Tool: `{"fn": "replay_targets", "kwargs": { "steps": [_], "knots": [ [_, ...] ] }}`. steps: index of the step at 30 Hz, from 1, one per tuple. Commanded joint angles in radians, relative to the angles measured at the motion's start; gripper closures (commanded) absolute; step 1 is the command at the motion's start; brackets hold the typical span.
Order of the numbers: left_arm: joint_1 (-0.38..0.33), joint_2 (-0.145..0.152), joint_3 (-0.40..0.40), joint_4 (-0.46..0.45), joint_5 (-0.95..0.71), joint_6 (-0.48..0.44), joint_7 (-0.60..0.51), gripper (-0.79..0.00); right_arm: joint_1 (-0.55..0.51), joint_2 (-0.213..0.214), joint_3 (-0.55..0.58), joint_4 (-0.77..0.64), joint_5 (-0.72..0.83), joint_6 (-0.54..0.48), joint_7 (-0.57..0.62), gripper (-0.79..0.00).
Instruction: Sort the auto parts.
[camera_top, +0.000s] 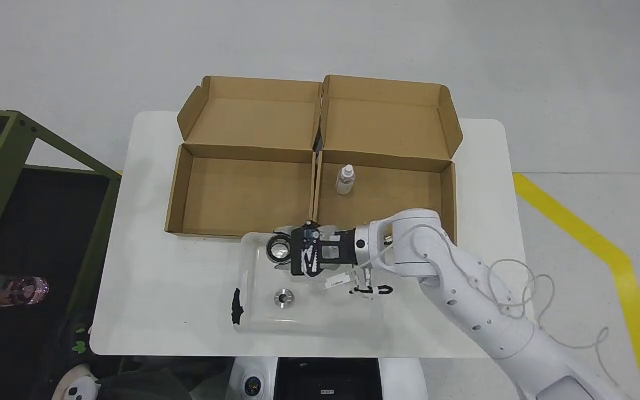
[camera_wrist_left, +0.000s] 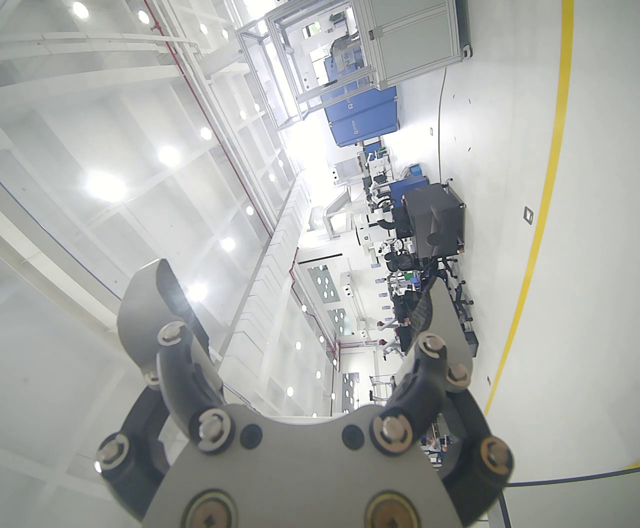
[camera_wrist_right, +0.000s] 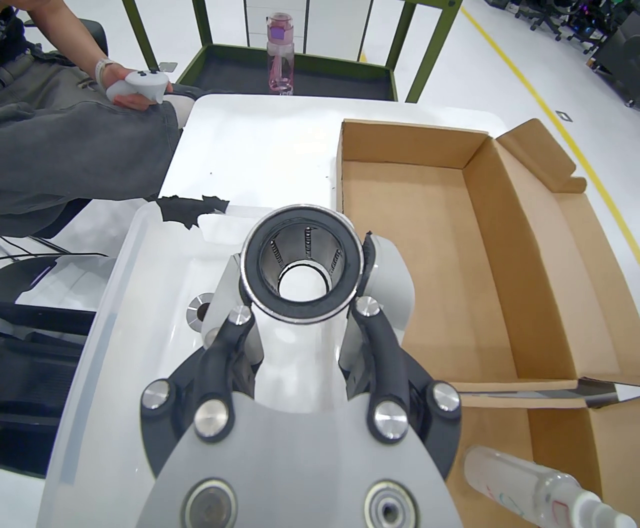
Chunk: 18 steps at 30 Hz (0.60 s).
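Right pincer (camera_wrist_right: 302, 272) clenched on steel cylindrical bearing with black rim (camera_wrist_right: 305, 245), held over clear plastic tray (camera_wrist_right: 100, 320), beside left brown cardboard box (camera_wrist_right: 450, 240). Risk: smooth round barrel may slip from the grip mid-transfer.

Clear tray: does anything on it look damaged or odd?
Yes. A ragged black patch, perhaps torn tape, sits on the clear tray's rim at one corner. Its jagged edges look untidy; whether it covers a crack, I cannot tell.
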<state>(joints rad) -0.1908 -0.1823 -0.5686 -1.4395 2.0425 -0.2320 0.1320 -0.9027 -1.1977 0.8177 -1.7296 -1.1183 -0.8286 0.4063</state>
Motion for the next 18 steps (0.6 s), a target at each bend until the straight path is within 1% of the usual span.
{"fn": "replay_targets", "kwargs": {
  "steps": [1, 10, 18],
  "knots": [
    [0.000, 0.000, 0.000, 0.000, 0.000, 0.000, 0.000, -0.785, 0.001, 0.002, 0.015, -0.002, 0.006, 0.002, -0.003, 0.000],
    [0.000, 0.000, 0.000, 0.000, 0.000, 0.000, 0.000, -0.785, 0.037, 0.001, 0.052, 0.012, 0.021, 0.024, -0.020, 0.000],
    [0.000, 0.000, 0.000, 0.000, 0.000, 0.000, 0.000, -0.785, 0.091, -0.015, 0.030, 0.062, 0.026, 0.068, -0.025, 0.000]
  ]
}}
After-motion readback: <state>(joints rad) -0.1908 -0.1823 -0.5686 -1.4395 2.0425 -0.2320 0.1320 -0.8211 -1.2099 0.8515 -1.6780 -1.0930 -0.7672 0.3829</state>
